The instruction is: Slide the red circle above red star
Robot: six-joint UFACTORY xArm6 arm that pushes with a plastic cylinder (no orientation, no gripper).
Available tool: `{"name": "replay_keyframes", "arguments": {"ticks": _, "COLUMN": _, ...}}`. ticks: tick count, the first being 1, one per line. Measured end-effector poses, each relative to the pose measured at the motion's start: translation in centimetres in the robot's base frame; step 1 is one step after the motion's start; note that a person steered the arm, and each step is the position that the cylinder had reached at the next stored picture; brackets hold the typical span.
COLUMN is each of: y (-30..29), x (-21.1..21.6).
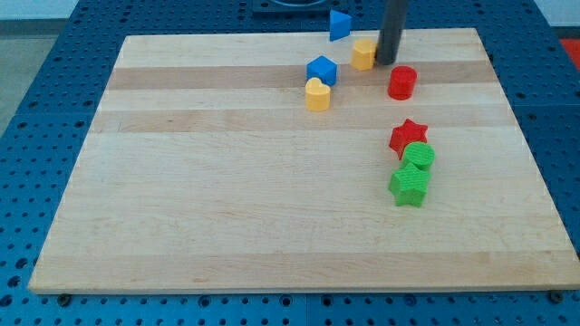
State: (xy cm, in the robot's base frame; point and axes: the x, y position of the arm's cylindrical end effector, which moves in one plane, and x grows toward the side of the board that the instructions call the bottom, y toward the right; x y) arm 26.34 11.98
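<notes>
The red circle sits on the wooden board near the view's top right. The red star lies below it, a short gap apart and slightly to the right. My tip is at the lower end of the dark rod, just up and left of the red circle, close to it, and right beside the yellow block on its right side. I cannot tell whether the tip touches either one.
A green circle touches the red star's lower right, with a green star below it. A blue cube and a yellow heart sit left of the red circle. A blue triangle is at the board's top edge.
</notes>
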Motion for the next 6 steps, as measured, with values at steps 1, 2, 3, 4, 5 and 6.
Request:
{"name": "replay_keyframes", "arguments": {"ticks": 1, "y": -3.0, "x": -0.2}}
{"name": "replay_keyframes", "arguments": {"ticks": 2, "y": -4.2, "x": -0.2}}
{"name": "replay_keyframes", "arguments": {"ticks": 3, "y": -0.3, "x": 0.2}}
{"name": "replay_keyframes", "arguments": {"ticks": 4, "y": 0.6, "x": 2.2}}
{"name": "replay_keyframes", "arguments": {"ticks": 5, "y": 0.6, "x": 5.4}}
{"name": "replay_keyframes", "arguments": {"ticks": 6, "y": 0.6, "x": 8.3}}
